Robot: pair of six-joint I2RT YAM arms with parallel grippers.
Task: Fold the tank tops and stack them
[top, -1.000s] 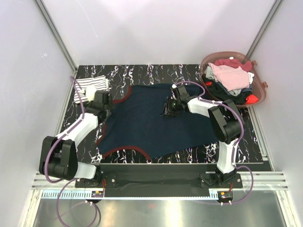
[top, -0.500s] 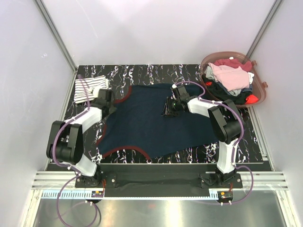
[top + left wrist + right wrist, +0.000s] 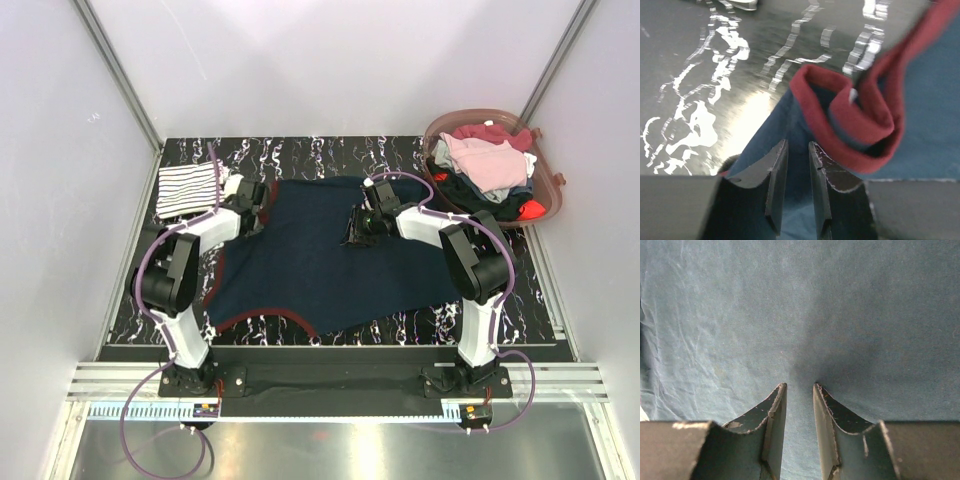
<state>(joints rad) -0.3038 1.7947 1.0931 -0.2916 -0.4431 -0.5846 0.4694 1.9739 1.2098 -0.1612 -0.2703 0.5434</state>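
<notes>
The dark navy tank top (image 3: pixel 320 270) with dark red trim lies spread flat across the middle of the black marbled table (image 3: pixel 330 150). My left gripper (image 3: pixel 257 196) is at its far left corner, shut on the navy cloth (image 3: pixel 790 120) just beside the curled red trim (image 3: pixel 860 130). My right gripper (image 3: pixel 356 232) is down on the upper middle of the top, its jaws nearly closed on the navy fabric (image 3: pixel 800 315). The white striped tank top (image 3: pixel 188 188) lies folded at the far left of the table, left of my left gripper.
A pinkish laundry basket (image 3: pixel 550 165) with several pink, red and dark garments stands at the far right corner. White walls enclose the table on three sides. The arm bases sit at the near edge.
My left gripper has swung right, from the table's left side beside the striped top to the navy top's far left corner. The right arm has not moved.
</notes>
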